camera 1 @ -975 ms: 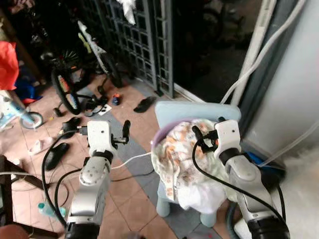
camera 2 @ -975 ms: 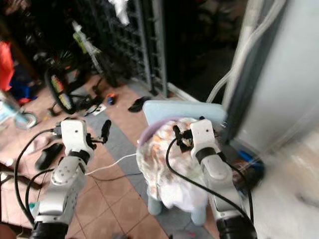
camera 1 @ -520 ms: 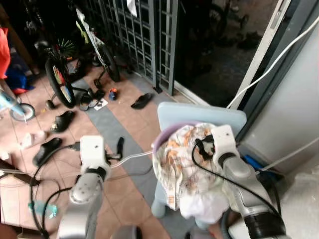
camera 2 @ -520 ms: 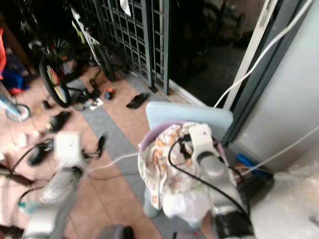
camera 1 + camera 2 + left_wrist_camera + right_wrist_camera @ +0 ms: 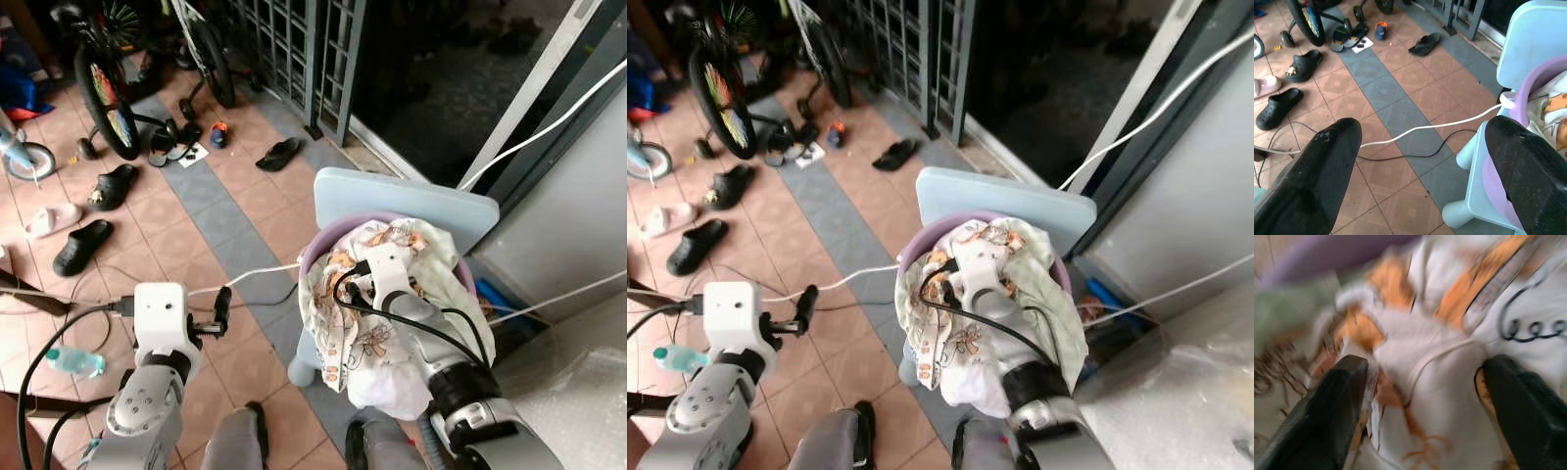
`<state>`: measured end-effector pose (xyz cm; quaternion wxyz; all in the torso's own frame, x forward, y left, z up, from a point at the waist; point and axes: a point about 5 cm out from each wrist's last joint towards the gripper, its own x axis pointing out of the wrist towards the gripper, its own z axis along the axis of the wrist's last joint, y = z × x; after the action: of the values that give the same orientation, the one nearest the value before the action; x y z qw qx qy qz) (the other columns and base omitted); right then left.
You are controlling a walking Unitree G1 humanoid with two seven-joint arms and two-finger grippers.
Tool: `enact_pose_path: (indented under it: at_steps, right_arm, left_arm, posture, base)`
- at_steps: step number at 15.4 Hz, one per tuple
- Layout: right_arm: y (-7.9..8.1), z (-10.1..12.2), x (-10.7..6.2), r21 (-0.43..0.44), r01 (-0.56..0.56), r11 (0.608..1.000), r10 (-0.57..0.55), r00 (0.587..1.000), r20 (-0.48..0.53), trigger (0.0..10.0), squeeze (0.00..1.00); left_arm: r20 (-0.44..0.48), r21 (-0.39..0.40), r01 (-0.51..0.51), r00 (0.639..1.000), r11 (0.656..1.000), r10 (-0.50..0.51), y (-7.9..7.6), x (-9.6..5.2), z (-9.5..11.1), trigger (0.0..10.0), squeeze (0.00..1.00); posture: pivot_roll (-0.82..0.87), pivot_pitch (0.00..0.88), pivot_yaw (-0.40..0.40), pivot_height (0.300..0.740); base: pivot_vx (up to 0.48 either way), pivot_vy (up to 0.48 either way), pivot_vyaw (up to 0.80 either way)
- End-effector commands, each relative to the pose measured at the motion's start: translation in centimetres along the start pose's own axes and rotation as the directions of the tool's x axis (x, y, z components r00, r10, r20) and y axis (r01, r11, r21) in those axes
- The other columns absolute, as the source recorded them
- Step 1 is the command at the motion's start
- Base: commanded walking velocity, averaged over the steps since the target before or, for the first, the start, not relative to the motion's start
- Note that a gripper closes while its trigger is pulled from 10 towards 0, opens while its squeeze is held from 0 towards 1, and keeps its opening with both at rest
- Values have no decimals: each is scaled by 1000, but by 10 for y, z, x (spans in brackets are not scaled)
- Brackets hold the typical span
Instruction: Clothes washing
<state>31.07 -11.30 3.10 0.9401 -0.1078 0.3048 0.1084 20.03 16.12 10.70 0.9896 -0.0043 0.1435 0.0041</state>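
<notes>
Since half a second ago: head camera tipped further down and nearer, so whole scene slid; right gripper [image 5: 351,290] sunk from above the pile onto the clothes [image 5: 377,338]; left gripper [image 5: 221,309] still held off to the side over the floor tiles [image 5: 186,230].

Left eye view: patterned white-and-orange clothes heaped in a purple basin [image 5: 315,253] on a pale blue chair [image 5: 402,201], spilling over the front rim. Right gripper down on top of the heap, black cable looping over it. Bicycle [image 5: 98,83] and sandals well apart, beyond.

Right eye view: same heap, right arm lying across it.

Left wrist view: fingers [image 5: 1317,169] spread wide with nothing between, aimed at tiles, a white cord [image 5: 1430,126] and the basin's edge beside the chair.

Right wrist view: blurred. Fingers [image 5: 1332,406] parted, white fabric bunched between and against them, not yet pinched.

Handling, as a judgement: soft, light, limp cloth; likely to stretch and drag neighbouring pieces. Best taken at a thick gathered fold near the top of the heap, not a thin hanging hem.
</notes>
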Motion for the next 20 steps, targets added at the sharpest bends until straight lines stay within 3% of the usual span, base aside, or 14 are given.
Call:
enact_pose_path:
  at_steps: [1,2,4,11,16,20]
  right_arm:
    - [0,-14,2,-3,20,1000,-20,998,-61,0,0]
    - [2,-19,3,-56,30,998,-34,997,-69,0,0]
    - [4,-22,6,-76,28,997,-34,997,-76,0,0]
    - [0,-27,8,-86,33,996,-39,997,-74,0,0]
    - [-3,-25,10,-65,33,997,-38,997,-74,0,0]
    - [-9,-11,11,6,35,999,-35,999,-15,0,0]
  left_arm:
    - [-12,1,-12,1000,1000,12,1,-4,0,10000,0]
    - [-15,1,-20,1000,1000,20,1,-5,1,10000,0]
    - [-21,0,-29,999,1000,29,0,-5,1,10000,0]
    - [-21,-14,-56,998,998,56,-4,0,1,10000,0]
    - [-19,-9,-82,996,997,82,-3,5,1,10000,0]
    - [8,4,-81,997,997,81,-3,18,4,10000,0]
  posture:
    - [123,274,-9,740]
    - [126,264,-18,740]
    - [126,270,-26,740]
    - [106,252,-52,740]
    - [98,233,-62,740]
    - [77,183,-57,740]
  base:
    - [0,0,0]
    - [0,0,0]
    - [0,0,0]
    - [0,0,0]
    - [0,0,0]
    - [0,0,0]
